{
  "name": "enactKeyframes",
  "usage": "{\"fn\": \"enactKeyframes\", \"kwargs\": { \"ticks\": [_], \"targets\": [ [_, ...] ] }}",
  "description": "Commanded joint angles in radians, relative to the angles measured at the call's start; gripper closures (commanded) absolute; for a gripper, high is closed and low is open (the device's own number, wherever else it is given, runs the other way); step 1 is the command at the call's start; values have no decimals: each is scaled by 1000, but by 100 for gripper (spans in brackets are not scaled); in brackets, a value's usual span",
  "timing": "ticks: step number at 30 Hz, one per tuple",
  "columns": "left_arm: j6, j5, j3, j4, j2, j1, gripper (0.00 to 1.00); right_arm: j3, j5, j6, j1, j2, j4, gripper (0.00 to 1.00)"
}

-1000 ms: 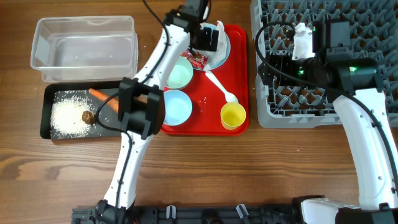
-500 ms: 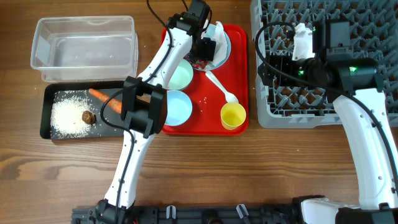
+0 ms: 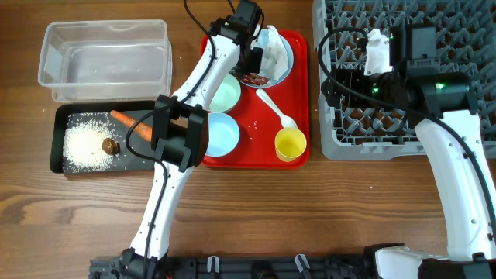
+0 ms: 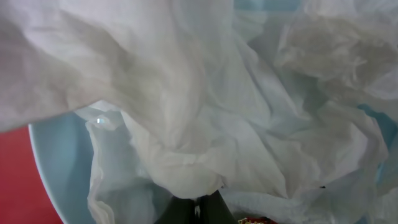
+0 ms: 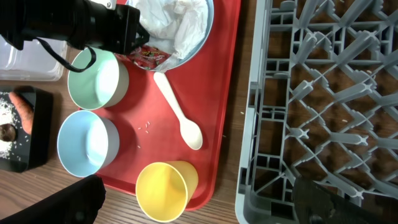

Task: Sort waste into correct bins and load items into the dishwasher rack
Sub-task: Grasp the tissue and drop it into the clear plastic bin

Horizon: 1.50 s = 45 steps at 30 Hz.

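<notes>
The left claw [image 4: 196, 210] looks pinched almost closed on a bunched fold of the crumpled napkin [image 4: 205, 124], which spreads just ahead of its tips over the blue plate [image 4: 56, 162]. The paper is likely light, limp and easily torn, so a thick fold suits best. It hides most of the plate, and the red wrapper [image 5: 148, 55] beside the tips barely shows.

Dark gripper [image 4: 196, 210] pinching crumpled white napkin [image 4: 205, 112], heaped over light blue plate [image 4: 59, 165]

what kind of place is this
Likely a mock kitchen dish-clearing station: a grey dishwasher rack, a red serving tray, and a black tray holding food scraps.
</notes>
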State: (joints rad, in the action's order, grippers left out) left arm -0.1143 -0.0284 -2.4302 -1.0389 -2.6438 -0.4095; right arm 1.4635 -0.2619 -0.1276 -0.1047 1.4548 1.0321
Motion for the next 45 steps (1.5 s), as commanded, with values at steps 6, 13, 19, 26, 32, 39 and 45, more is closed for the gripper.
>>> {"fn": "enactKeyframes", "kwargs": {
  "ticks": [6,13,19,26,32,39,45],
  "targets": [
    [-62,-16,-5,-6,189,11,96,20,-19,-6,2,-16,-2,0],
    [-69,-16,-5,-9,301,36,96,20,-19,-6,2,-16,-2,0],
    [-74,-16,-6,-21,365,90,96,20,-19,-5,1,-16,-2,0],
    [-96,23,-6,-91,419,211,96,20,-19,-6,2,-8,-3,0],
    [-142,83,-5,-195,423,377,96,20,-19,-6,2,-5,-6,0],
    [-156,82,0,-286,421,536,96,20,-19,-7,1,-5,-29,0],
    [-156,82,89,-330,420,603,96,20,-19,-7,1,-5,-37,0]
  ]
}}
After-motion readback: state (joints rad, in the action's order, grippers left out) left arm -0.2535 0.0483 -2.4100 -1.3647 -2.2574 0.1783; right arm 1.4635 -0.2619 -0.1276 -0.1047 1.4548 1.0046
